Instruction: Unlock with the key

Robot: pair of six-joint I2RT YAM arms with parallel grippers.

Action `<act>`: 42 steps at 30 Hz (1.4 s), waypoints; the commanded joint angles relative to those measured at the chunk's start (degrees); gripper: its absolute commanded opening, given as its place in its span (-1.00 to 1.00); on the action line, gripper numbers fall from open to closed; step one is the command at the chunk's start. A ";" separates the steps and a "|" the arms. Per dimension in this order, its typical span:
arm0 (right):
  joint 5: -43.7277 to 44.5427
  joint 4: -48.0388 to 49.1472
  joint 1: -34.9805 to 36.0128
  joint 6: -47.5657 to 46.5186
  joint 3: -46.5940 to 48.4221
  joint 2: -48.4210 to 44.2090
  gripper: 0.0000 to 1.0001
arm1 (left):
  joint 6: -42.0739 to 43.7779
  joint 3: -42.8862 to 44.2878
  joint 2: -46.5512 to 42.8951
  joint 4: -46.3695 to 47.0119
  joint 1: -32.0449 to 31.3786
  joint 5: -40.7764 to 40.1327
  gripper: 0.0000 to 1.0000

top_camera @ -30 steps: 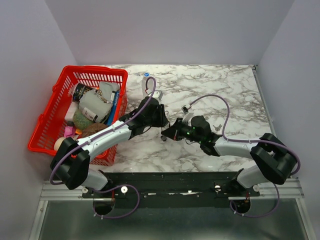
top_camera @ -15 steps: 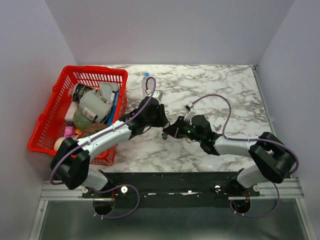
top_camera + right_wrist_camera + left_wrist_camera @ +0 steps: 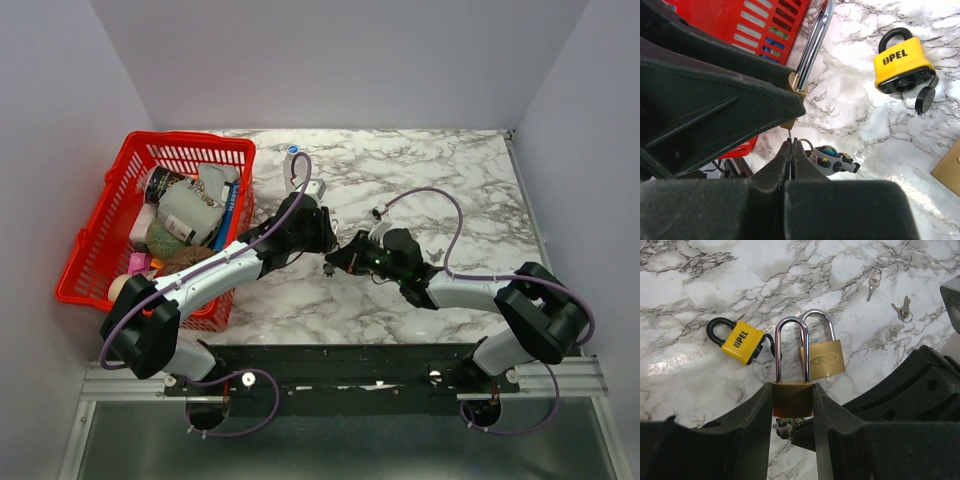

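1. The left gripper [image 3: 792, 391] is clamped on the body of a brass padlock [image 3: 792, 402]. The silver shackle stands up clear of the fingers, and the sides of the body are covered by them.
2. The right gripper [image 3: 791, 148] sits just under that padlock with its fingers pressed together on the key [image 3: 789, 133]. Only a thin metal tip shows, pointing at the padlock's underside.
3. The keyhole is hidden behind the left finger, so I cannot tell whether the tip is in it.
4. A keyring charm [image 3: 832, 160] hangs just beside the right fingertips, below the padlock.
5. A second brass padlock [image 3: 822, 360] lies on the marble table [image 3: 685, 385] just behind the held one, partly overlapped by its shackle.
6. A yellow padlock [image 3: 742, 341] lies near it to the other side.
7. Two loose keys [image 3: 871, 284] [image 3: 902, 310] lie well beyond the held padlock, too small to read.
8. From above, both grippers hide the padlock, and a red basket [image 3: 105, 245] stands off to its left.
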 commanded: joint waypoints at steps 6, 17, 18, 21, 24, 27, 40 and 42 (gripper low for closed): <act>5.72 4.19 -0.84 1.83 0.97 1.23 -0.99 | -0.65 -0.18 -0.24 1.22 0.08 1.61 -1.00; 8.53 7.88 -1.10 4.64 -1.05 2.02 -0.99 | -1.18 -0.45 -0.42 1.49 0.08 1.69 -1.00; 8.79 8.05 -1.10 4.73 -1.31 1.85 -0.99 | -1.18 -0.54 -0.42 1.57 0.08 1.52 -1.00; 8.80 8.76 -1.10 5.34 -1.84 1.67 -0.99 | -1.27 -0.45 -0.50 1.40 0.08 1.34 -1.00; 8.80 9.20 -1.10 5.69 -2.28 1.67 -0.99 | -1.27 -0.45 -0.59 1.48 0.08 1.25 -1.00; 10.46 9.37 -1.10 6.04 -2.46 1.76 -0.99 | -1.27 -0.45 -0.59 1.40 0.08 1.08 -1.00; 11.87 11.04 -1.10 6.14 -3.16 1.68 -0.99 | -2.58 -1.24 -0.51 2.27 0.08 1.69 -1.00; 12.57 11.13 -1.10 5.96 -2.90 1.41 -0.99 | -3.02 -1.59 -0.24 2.36 -0.01 1.78 -1.00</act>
